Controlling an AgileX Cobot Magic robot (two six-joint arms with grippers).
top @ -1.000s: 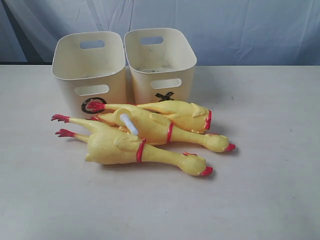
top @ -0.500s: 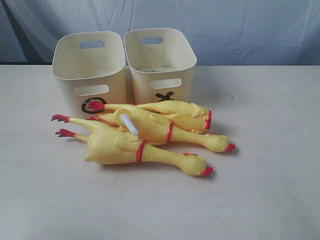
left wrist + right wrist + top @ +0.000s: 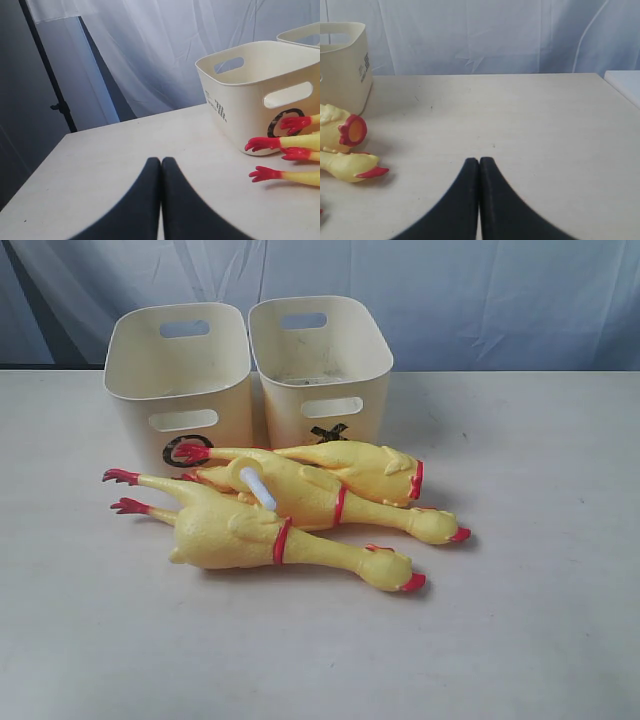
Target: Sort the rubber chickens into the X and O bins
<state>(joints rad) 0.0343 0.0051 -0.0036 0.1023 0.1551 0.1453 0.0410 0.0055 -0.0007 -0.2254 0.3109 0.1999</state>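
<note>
On a pale table (image 3: 540, 540), three rubber chickens (image 3: 300, 510) lie heaped side by side just in front of two cream bins, the O bin (image 3: 140, 420) on the left and the X bin (image 3: 285, 410) beside it. No bird shows in either bin. The left gripper (image 3: 161, 165) and right gripper (image 3: 479, 162) hover with jaws pressed together, holding nothing, apart from the pile. Because the birds overlap and touch, lifting one would likely drag a neighbour or nudge a bin. Only the exterior view shows both marks and all three birds; only the wrist views show the grippers.
</note>
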